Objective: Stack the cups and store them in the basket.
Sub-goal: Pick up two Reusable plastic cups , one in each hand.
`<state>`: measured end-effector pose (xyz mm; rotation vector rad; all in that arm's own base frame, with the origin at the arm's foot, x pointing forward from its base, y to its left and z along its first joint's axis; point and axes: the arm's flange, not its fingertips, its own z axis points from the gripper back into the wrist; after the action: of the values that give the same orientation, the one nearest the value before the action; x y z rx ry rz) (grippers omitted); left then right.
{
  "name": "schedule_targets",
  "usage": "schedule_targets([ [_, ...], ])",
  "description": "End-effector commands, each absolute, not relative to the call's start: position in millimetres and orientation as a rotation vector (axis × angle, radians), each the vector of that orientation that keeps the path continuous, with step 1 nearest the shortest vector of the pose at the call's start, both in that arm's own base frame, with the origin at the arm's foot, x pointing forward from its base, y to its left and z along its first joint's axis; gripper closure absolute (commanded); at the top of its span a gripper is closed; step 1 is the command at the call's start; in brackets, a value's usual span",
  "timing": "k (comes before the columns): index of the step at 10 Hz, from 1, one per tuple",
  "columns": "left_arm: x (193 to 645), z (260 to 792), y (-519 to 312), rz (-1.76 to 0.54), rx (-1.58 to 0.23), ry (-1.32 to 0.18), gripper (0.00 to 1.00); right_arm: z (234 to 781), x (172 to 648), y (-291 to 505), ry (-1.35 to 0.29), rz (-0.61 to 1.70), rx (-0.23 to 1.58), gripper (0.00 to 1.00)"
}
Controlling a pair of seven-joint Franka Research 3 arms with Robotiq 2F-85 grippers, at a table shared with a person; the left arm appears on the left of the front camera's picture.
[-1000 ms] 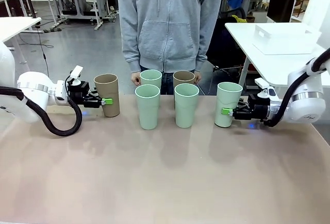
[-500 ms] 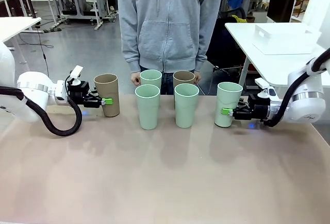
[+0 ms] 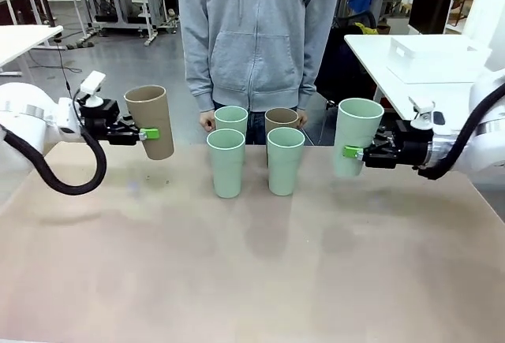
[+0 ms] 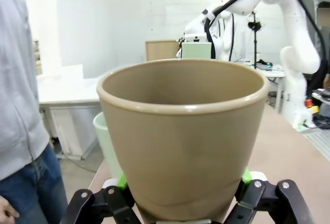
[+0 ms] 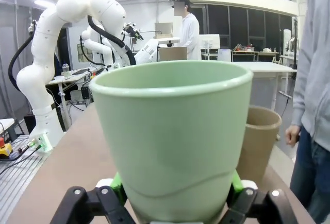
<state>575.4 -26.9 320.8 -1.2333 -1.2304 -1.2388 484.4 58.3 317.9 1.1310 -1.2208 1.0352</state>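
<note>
Going L to R. The left gripper is clamped on the lower part of a tan cup, which is clear of the table, a bit tilted, left of the group.

Middle: 4 cups stand upright on the table in 2 rows. Near row is the near-left mint cup and near-right mint cup. Just behind are the far mint cup and far tan cup. Nothing nested afaict.

The person stands at the far side, hands low behind the far cups and mostly hidden, so can't tell if spread or curled.

The right gripper is pinching a mint cup near its base, also in the air, right of the group.

The basket sits on a side table far right, well apart from everything.

Imo barely started: 2 cups in the air, zero stacked, zero stored. All the stacking + the basket part is left.
</note>
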Motion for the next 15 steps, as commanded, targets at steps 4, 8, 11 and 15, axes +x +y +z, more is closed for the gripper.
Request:
schedule_targets([
  [4,483.8,347.7,-4.6,-1.297,-1.175,-1.199,0.15,347.0,389.7,49.8,-1.247,1.093,1.084,0.16],
  [8,454.1,336.1,-5.7,-1.28,-1.18,-1.165,0.15,336.1,357.2,46.8,-1.232,1.089,1.1,0.16],
  [11,442.6,333.3,-7.3,-1.255,-1.141,-1.156,0.15,340.4,337.1,47.8,-1.241,1.079,1.077,0.16],
  [15,446.6,325.7,-4.3,-1.234,-1.159,-1.136,0.15,338.1,385.7,40.2,-1.211,1.065,1.094,0.16],
])
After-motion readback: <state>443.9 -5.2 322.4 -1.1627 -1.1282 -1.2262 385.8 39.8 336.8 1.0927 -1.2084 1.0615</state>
